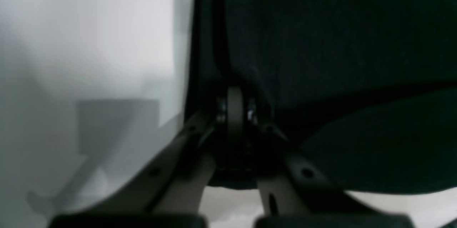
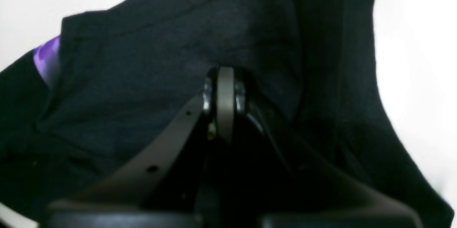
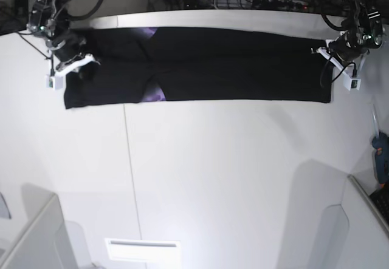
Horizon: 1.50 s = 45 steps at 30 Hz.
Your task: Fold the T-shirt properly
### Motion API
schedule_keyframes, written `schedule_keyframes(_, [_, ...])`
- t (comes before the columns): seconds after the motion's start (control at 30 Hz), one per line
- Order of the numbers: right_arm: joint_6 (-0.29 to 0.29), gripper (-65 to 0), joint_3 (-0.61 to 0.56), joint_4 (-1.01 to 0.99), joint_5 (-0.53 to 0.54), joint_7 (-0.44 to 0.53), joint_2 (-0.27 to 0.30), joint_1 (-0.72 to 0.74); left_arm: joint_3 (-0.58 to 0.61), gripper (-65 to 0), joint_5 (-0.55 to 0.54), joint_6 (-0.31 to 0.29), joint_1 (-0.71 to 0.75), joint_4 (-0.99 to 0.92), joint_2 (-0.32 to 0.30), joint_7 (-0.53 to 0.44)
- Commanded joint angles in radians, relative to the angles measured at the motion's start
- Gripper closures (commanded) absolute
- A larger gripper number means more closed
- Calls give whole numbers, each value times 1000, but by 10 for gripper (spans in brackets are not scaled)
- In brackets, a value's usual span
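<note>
So the T-shirt [image 3: 200, 65] is laid out as a long black band across the far side of the white table [image 3: 213, 172], with bits of purple print peeking out near the middle. My left gripper [image 3: 333, 55] is pinched tight on one end's edge, and my right gripper [image 3: 74, 62] is clamped on the cloth at the other end.

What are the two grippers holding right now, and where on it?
Both are shut on the T-shirt, one at each end of the long folded strip: the left gripper at its end edge, the right gripper at the opposite end.
</note>
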Motion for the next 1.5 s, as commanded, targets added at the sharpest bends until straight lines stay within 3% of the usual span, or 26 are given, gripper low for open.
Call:
schedule_keyframes(0.0, [-2,0,6,-1,-10,7,7,10,-6,0,32,8,-10,2,-13,10])
schedule_keyframes(0.1, [-2,0,6,-33,-39,-24,7,59,-7,0,34,8,-48,5,-13,21])
schedule_keyframes(0.2, [-2,0,7,-27,-47,-71,5,86,-21,0,34,8,-103,21,-16,110])
schedule_keyframes(0.4, [-2,0,6,149,-46,-82,-24,62,-179,0,28,2,-122,200,1,172])
schedule_keyframes(0.67, [-1,0,3,413,-46,-84,-53,-16,-349,0,-249,1,-45,243,-9,169])
schedule_keyframes(0.77, [2,0,1,432,-46,-84,-53,-32,-374,0,-276,1,-31,242,-9,167])
schedule_keyframes(0.8, [2,0,1,430,-46,-84,-53,-33,-376,-41,-281,1,-31,240,-9,167])
schedule_keyframes(1.07, [5,0,-1,430,-46,-111,-59,-41,-368,-640,-281,1,-33,235,2,167])
schedule_keyframes(1.17, [5,0,-1,430,-46,-110,-61,-44,-365,-650,-281,-22,-36,193,2,165])
schedule_keyframes(1.27, [5,0,-1,430,-46,-110,-61,-47,-366,-648,-278,-128,-37,102,2,164])
schedule_keyframes(1.37, [5,0,-1,430,-46,-110,-61,-50,-371,-602,-275,-214,-49,7,-1,162])
schedule_keyframes(1.47, [5,0,-1,430,-46,-110,-61,-58,-363,-586,-275,-225,-45,-38,-2,107])
